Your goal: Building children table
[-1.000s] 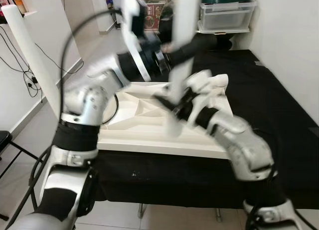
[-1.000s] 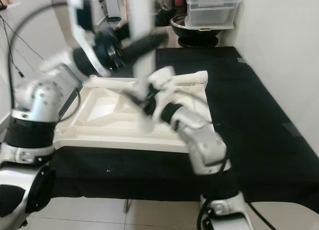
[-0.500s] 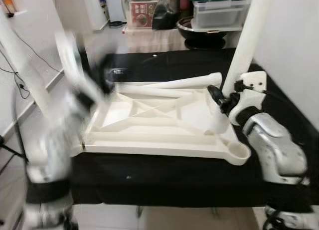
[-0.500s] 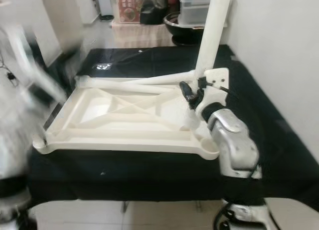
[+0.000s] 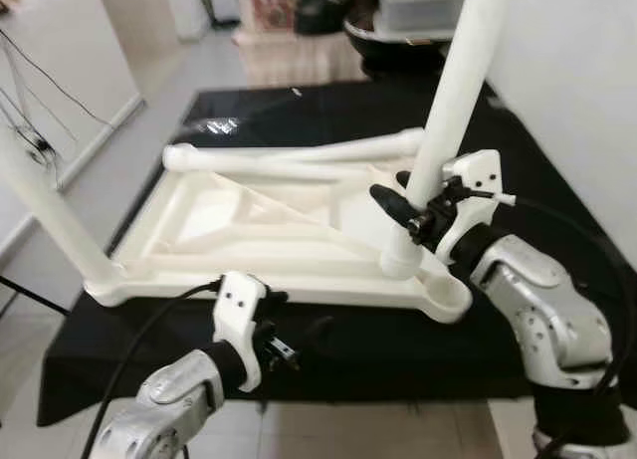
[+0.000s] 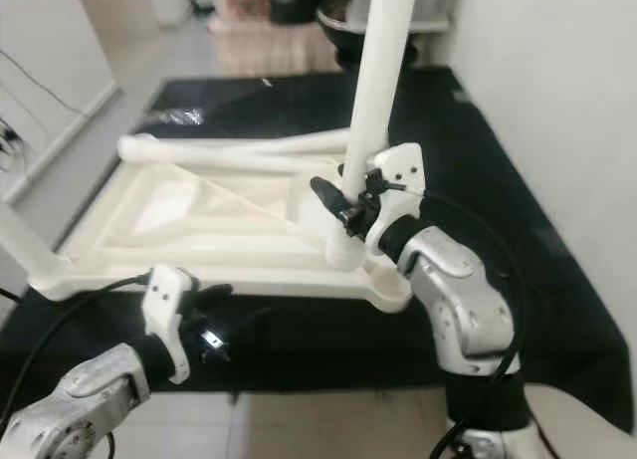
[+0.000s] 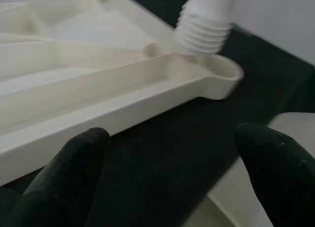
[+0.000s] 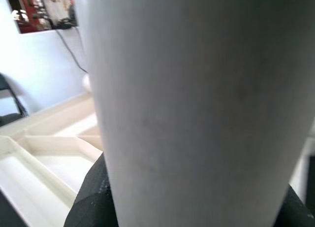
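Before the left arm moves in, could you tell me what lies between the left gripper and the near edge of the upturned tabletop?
Bare black cloth, as the left wrist view shows: the left gripper, jaws open, hovers before the white tabletop, touching nothing.

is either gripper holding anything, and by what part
The right gripper holds the white table leg low on its shaft, above the threaded end. The left gripper holds nothing.

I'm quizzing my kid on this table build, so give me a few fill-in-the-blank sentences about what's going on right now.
1. The right gripper holds a white table ____ upright.
2. The upside-down tabletop lies on a ____ cloth.
3. The left gripper's fingers are ____, holding nothing.
4. Another leg lies ____ along the tabletop's far edge.

Missing words: leg; black; open; flat
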Controlling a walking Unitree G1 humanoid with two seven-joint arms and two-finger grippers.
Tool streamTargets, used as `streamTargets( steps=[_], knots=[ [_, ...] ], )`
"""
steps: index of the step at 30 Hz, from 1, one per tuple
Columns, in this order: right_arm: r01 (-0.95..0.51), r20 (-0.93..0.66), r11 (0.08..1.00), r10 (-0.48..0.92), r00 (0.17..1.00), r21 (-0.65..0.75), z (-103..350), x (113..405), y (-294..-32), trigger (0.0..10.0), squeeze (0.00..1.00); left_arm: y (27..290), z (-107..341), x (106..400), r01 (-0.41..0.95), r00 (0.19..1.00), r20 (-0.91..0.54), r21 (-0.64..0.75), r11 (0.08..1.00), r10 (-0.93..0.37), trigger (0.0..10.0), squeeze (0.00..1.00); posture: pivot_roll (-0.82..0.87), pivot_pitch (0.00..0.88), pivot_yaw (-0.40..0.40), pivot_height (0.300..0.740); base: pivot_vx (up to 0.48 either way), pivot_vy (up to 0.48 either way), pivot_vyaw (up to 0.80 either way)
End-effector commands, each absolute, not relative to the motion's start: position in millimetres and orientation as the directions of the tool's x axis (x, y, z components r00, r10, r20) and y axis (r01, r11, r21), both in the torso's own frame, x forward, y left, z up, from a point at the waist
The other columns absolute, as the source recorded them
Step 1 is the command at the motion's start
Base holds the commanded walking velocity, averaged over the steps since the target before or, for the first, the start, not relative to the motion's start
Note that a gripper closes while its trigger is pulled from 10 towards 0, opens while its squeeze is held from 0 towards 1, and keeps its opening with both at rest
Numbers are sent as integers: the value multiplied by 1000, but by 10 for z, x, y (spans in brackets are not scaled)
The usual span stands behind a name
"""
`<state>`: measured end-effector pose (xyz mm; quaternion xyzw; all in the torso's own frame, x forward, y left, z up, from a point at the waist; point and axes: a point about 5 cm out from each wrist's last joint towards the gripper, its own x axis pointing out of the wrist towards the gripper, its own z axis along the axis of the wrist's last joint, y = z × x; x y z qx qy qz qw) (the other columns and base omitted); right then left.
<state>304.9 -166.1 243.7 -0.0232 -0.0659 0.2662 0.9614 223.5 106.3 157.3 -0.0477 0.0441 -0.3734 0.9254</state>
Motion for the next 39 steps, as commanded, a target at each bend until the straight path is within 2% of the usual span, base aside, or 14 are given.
streamTargets(
  steps=[1,4,11,15,31,33,39],
  knots=[
    [-564,122,822,570,813,-79,2451,2997,-1616,10000,0,1128,1577,2195,670,736,-41,-99,736,-675,10000,0,-82,162,27,740,0,0,0],
    [-584,112,807,590,799,-86,2446,2966,-1625,10000,0,1144,1591,2158,660,745,-34,-108,743,-666,10000,0,-84,170,27,740,0,0,0],
    [-632,86,770,637,766,-83,2373,2890,-1575,10000,0,1116,1576,2031,658,747,-55,-73,749,-662,10000,0,-73,201,21,740,0,-467,0],
    [-649,89,758,652,753,-67,2341,2891,-1524,10000,0,1142,1571,2021,610,789,-56,-51,791,-612,10000,0,-66,204,20,740,0,0,0],
    [-737,179,674,733,657,-50,2461,2912,-1357,10000,0,1143,1557,1920,605,795,-76,11,796,-602,10000,0,-45,209,27,740,0,0,0],
    [-744,196,667,736,648,-48,2482,2919,-1338,10000,0,1134,1536,1909,615,787,-111,56,787,-607,10000,0,-45,209,27,740,0,0,0],
    [-761,242,646,748,618,-53,2560,2951,-1292,10000,0,1170,1580,1907,578,816,-78,58,814,-573,10000,0,-31,220,27,740,0,313,0]
  ],
)
